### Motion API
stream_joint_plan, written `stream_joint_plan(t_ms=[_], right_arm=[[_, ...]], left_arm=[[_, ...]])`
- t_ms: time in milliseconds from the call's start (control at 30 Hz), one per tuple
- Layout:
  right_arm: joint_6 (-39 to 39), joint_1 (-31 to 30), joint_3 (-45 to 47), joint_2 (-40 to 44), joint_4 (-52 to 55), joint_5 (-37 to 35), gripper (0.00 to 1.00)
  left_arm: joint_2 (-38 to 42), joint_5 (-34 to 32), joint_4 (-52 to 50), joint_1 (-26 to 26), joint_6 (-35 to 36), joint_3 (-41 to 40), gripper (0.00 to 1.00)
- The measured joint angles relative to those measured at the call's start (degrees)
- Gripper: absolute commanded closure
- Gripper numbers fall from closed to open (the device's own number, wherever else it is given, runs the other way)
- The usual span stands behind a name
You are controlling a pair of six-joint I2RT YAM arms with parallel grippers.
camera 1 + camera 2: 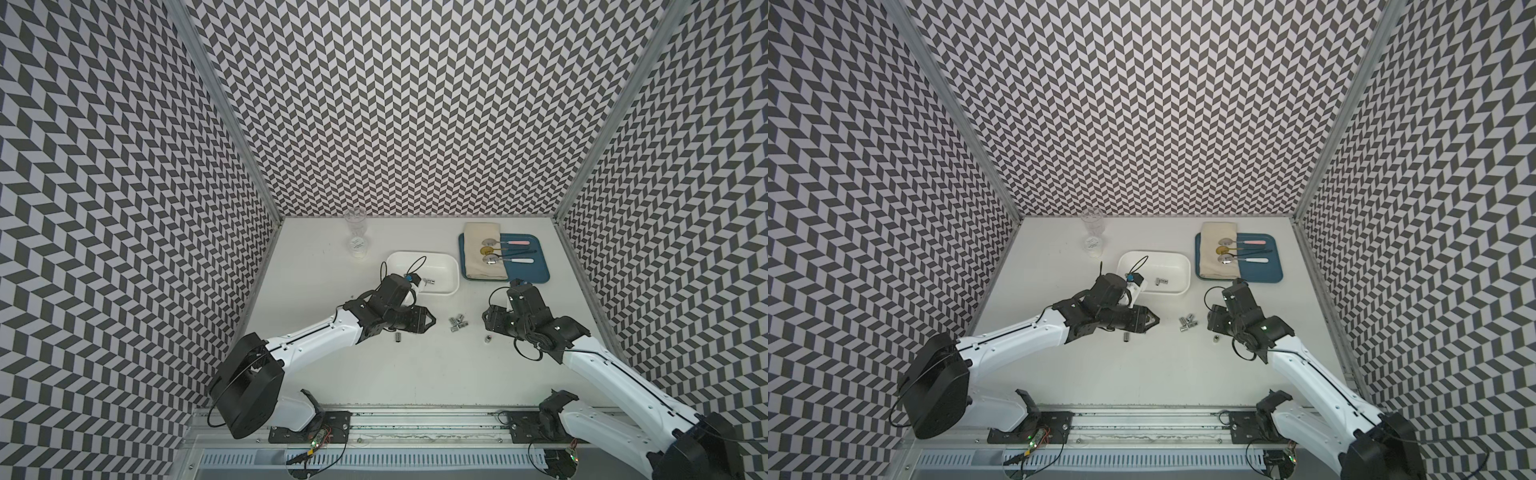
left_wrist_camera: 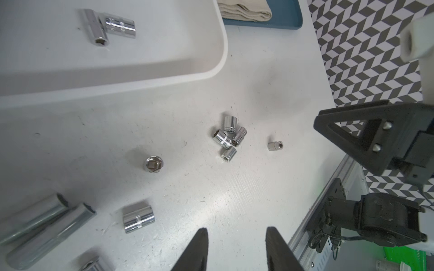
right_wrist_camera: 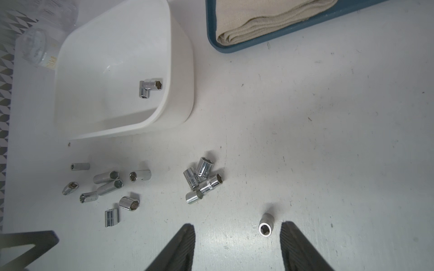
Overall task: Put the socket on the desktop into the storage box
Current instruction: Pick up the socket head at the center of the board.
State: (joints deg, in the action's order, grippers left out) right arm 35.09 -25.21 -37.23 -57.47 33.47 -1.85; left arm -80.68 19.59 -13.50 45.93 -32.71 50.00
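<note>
Your R gripper [image 3: 237, 234] is hanging spread, empty; lone socket [image 3: 265, 228] standing btw jaws, 4–5 o'clock off storage box [image 1: 440, 266] in a top view.

Robot lab cell: chevron-patterned walls [image 1: 415, 104], aluminium frame [image 1: 226, 104], white tabletop [image 1: 374, 374].

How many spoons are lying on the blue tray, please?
3, bowls on the folded cloth: the pink-handled spoon farthest back, the gold dark-handled spoon in the middle, the white-handled spoon nearest the robot.
</note>
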Motion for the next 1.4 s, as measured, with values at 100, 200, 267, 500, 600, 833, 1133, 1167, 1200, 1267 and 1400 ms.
stream_joint_plan(t_ms=[100,200,267,500,600,833,1133,1167,1200,1267,1400], right_arm=[[0.4,0.0,0.0,-1.4,0.9,0.1,0.4],[0.7,0.2,0.0,-2.9,1.2,0.3,0.41],[0.9,0.2,0.0,-4.0,1.3,0.6,0.43],[1.6,0.3,1.0,-5.6,0.8,1.5,0.45],[1.7,0.3,1.6,-6.9,0.4,1.5,0.46],[1.9,0.3,3.0,-9.8,-0.9,1.5,0.5],[2.1,0.3,3.3,-12.8,-3.1,1.9,0.54],[2.0,0.3,3.3,-13.1,-3.4,2.0,0.54],[2.0,0.3,3.4,-13.3,-3.6,2.1,0.54],[2.0,0.3,3.5,-13.7,-4.0,2.3,0.55],[2.0,0.3,3.8,-14.4,-4.4,2.5,0.56]], left_arm=[[-0.2,-0.6,0.0,2.0,-0.2,-0.1,0.56],[-0.7,-1.7,0.0,4.1,-0.2,-0.1,0.56],[-1.2,-2.4,0.0,5.2,-0.3,-0.1,0.56],[-3.2,-4.6,-0.1,7.6,-0.4,-0.1,0.56],[-3.3,-5.2,-0.2,8.0,-0.4,-0.1,0.56],[-3.3,-5.9,-0.2,8.1,-0.8,-0.5,0.56],[-3.3,-6.5,-0.3,8.1,-1.5,-2.2,0.57],[-3.3,-6.5,-0.3,8.1,-1.5,-2.2,0.56],[-3.3,-6.5,-0.3,8.1,-1.5,-2.2,0.56],[-3.3,-6.5,-0.3,8.1,-1.6,-2.2,0.57],[-3.3,-6.6,-0.3,8.1,-1.7,-2.3,0.57]])
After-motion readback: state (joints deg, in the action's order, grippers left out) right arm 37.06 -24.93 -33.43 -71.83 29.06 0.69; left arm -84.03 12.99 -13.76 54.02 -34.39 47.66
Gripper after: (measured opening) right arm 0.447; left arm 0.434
